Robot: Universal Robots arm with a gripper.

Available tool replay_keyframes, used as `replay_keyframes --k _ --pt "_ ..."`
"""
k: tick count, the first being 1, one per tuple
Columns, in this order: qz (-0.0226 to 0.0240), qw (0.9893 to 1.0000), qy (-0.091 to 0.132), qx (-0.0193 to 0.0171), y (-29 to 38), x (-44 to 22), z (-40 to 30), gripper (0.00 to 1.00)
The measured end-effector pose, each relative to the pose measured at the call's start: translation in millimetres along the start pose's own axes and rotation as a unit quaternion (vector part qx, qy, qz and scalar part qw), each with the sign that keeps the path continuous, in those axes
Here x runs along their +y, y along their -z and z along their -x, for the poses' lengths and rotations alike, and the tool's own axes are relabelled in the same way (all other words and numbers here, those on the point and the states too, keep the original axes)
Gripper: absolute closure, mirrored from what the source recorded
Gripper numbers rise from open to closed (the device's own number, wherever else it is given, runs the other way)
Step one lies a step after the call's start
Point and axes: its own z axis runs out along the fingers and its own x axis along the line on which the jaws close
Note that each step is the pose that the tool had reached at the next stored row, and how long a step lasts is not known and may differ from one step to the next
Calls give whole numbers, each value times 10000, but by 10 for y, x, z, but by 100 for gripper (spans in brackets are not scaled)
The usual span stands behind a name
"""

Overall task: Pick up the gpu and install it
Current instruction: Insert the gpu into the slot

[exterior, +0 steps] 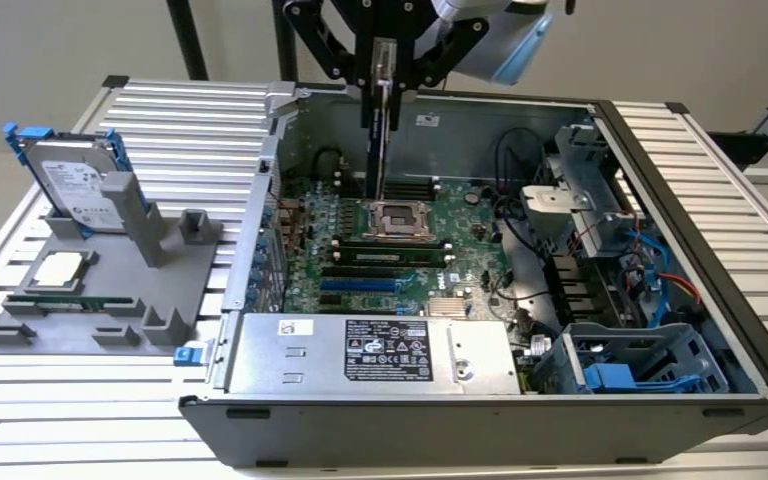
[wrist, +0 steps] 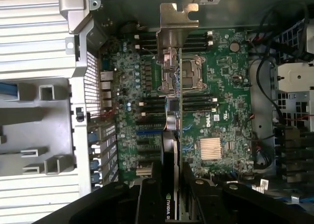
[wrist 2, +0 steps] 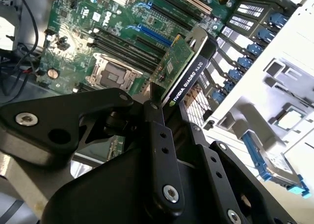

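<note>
**Jaws.** Mine are clamped on the gpu (exterior: 379,150), one finger flat against each face, with only the card's thickness between them. I grip its upper end and the rest hangs free below.

**Gpu.** It is held upright and shows edge-on in the exterior view. In the second wrist view (wrist 2: 182,69) the green board face and the black cooler edge both show. In the first wrist view (wrist: 169,155) its metal bracket (wrist: 177,18) points away from me. The card hangs inside the open computer case (exterior: 424,440), over the motherboard (exterior: 471,215). Its lower end is above the empty CPU socket (exterior: 398,218) and seated in no slot.

**Case contents.** A silver power supply (exterior: 371,350) lies along the near wall. Drive cages and cables sit at the exterior view's right.

**Fixture.** A grey holder (exterior: 157,290) stands on the slatted table (exterior: 77,400), beside the case at the exterior view's left. It carries an upright hard drive with blue rails (exterior: 71,180), a processor chip (exterior: 64,270) and a narrow memory stick (exterior: 71,302).
</note>
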Motion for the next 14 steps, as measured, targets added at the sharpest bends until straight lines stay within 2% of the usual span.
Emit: replay_keyframes --k 14 --pt "0 10000 0 4 13 10 103 100"
